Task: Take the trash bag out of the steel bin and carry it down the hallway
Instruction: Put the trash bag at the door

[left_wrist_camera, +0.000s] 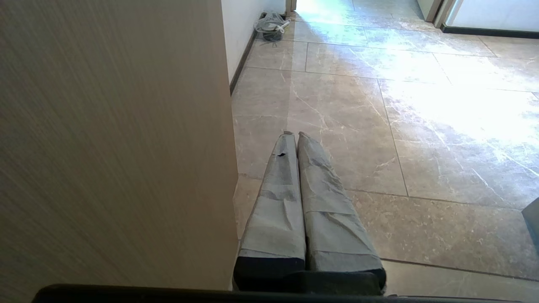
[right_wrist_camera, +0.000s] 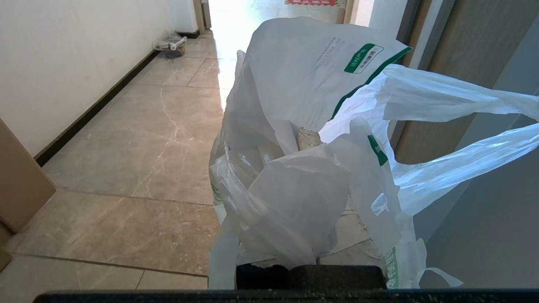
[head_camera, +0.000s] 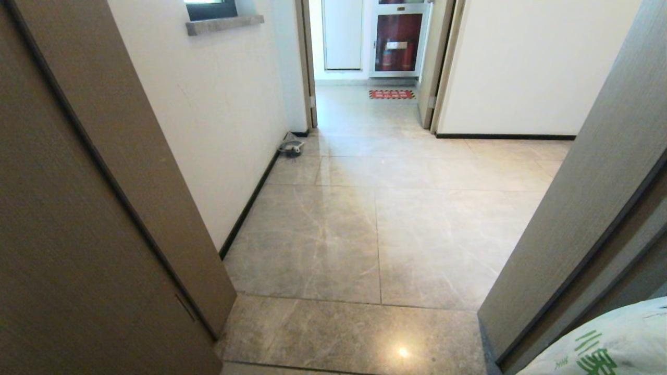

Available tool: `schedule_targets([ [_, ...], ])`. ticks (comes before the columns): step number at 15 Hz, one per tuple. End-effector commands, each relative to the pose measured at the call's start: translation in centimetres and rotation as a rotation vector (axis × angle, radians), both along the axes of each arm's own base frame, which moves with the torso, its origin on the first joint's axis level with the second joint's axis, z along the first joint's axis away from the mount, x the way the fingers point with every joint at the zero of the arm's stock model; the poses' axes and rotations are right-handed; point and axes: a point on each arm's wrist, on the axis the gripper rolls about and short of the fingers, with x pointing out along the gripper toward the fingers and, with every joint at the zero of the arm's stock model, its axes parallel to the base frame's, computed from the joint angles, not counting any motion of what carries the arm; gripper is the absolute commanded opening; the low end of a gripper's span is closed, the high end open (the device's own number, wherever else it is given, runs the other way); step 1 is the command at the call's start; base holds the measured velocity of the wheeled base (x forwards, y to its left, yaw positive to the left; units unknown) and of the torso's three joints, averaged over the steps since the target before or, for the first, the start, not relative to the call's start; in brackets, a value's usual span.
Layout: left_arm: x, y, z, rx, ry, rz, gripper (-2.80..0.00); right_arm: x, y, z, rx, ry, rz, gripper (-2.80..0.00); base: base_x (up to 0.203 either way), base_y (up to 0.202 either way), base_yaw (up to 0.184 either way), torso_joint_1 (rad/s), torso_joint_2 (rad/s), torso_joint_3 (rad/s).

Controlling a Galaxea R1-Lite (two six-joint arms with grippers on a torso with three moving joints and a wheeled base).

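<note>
Doorway to hallway (head_camera: 375, 219): right gripper (right_wrist_camera: 309, 269) jaws clamped, apparently on trash bag (right_wrist_camera: 294, 168); left gripper (left_wrist_camera: 294, 136) jaws closed, empty. Risk: thin plastic snagging door frame (head_camera: 573, 208), tearing.

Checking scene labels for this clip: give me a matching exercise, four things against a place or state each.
Things:
1. trash bag
2. left gripper
3. small see-through bag
4. red mat

Places or states:
A. on the floor against the left wall's baseboard
B. shut, holding nothing, over the tiles
C. on the floor at the far end of the hallway
D. hanging in front of the right gripper's camera, green print showing

Pairs: 1-D, 2-B, 3-A, 4-C
</note>
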Motion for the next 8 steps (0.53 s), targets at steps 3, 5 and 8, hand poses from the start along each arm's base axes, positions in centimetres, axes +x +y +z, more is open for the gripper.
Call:
schedule_targets([
  [3, 0.0, 0.0, 0.0, -0.001, 0.0, 0.0, -2.8, 0.33, 0.0, -1.1, -0.001, 0.04, 0.0, -2.8, 0.0, 0.0, 0.0, 0.0, 0.0, 0.0],
  [5, 0.0, 0.0, 0.01, 0.004, 0.0, 0.0, -2.8, 0.33, 0.0, -1.1, -0.001, 0.04, 0.0, -2.8, 0.0, 0.0, 0.0, 0.0, 0.0, 0.0],
  [8, 0.0, 0.0, 0.02, 0.005, -0.002, 0.0, -2.8, 0.33, 0.0, -1.1, 0.0, 0.04, 0.0, -2.8, 0.0, 0.0, 0.0, 0.0, 0.0, 0.0],
])
